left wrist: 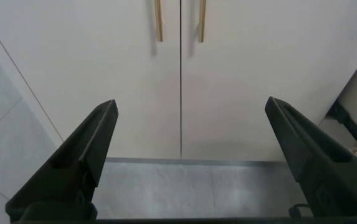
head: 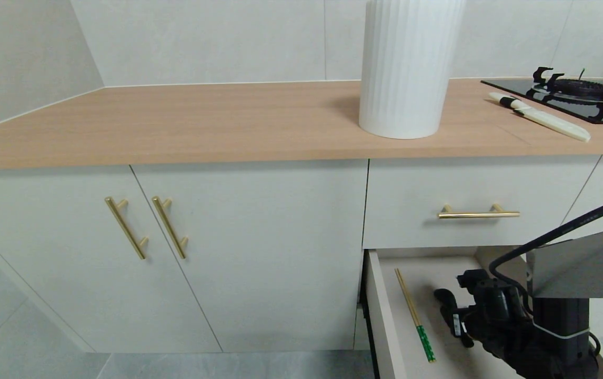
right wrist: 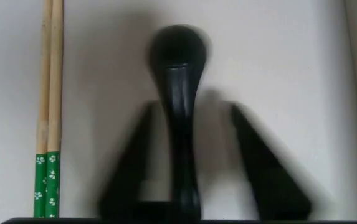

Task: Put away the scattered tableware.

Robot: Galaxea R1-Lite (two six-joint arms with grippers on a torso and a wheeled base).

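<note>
Step in hand, as I read it: setting the black spoon (right wrist: 179,50) down in the open drawer (head: 383,310) at lower right of the head view. The right gripper (right wrist: 189,124) is down inside the drawer with its jaws parted. There is a gap on each side of the spoon handle, so it straddles the spoon rather than pinching it. The spoon seems to lie on the drawer floor.

To finish cleanly, lift straight up and don't drag sideways. The chopsticks (head: 415,315) lie just beside the spoon and parallel to it, so a swipe would knock them. Also watch the closed drawer front above when you pull out.

The left gripper (left wrist: 190,107) has its jaws wide open and holds nothing. It faces the cupboard doors (left wrist: 240,74).

What each view adds:
- The right wrist view shows the gaps between the jaws and the handle, which the head view hides behind the arm.
- The head view shows a knife (head: 541,117) at upper right on the worktop (head: 201,121), beside the hob (head: 580,95). It is probably next to put away.
- It also shows a white ribbed cylinder (head: 406,68) standing at top centre.
</note>
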